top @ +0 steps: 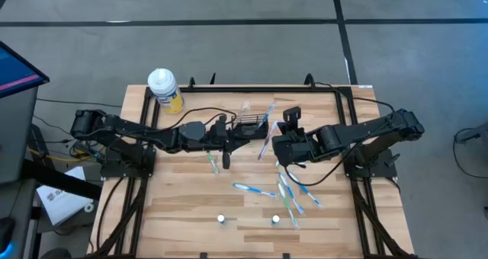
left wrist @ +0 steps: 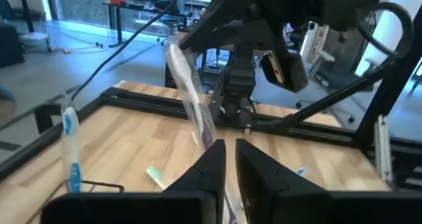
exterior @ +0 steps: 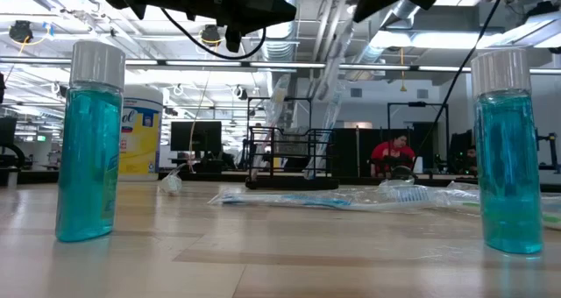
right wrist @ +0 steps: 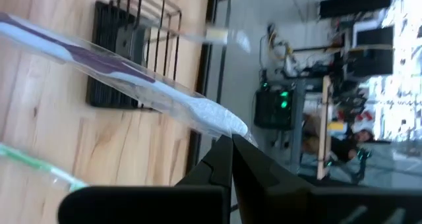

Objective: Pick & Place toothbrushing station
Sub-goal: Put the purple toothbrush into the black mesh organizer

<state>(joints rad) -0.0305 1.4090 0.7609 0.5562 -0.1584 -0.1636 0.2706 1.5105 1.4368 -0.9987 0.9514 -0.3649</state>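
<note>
The toothbrushing station, a small black wire holder, stands far of the table's middle, with a blue brush upright in it. It also shows in the low view and the right wrist view. Beside it, my left gripper is level and shut just short of a purple toothbrush in a clear wrapper. The same brush shows from above. My right gripper is shut and holds that brush by its upper end. The brush's head end is held in its fingertips. My left gripper holds nothing between its two fingers. The fingers are level, come from the table's left and stop short of the brush. The brush stands tilted, its upper end leaning toward the far edge. Its lower end hangs free.
A white-capped yellow bottle stands at the far left. Several wrapped toothbrushes lie right of the middle, and a green one lies under my left arm. Two small blue-filled bottles stand near the front edge.
</note>
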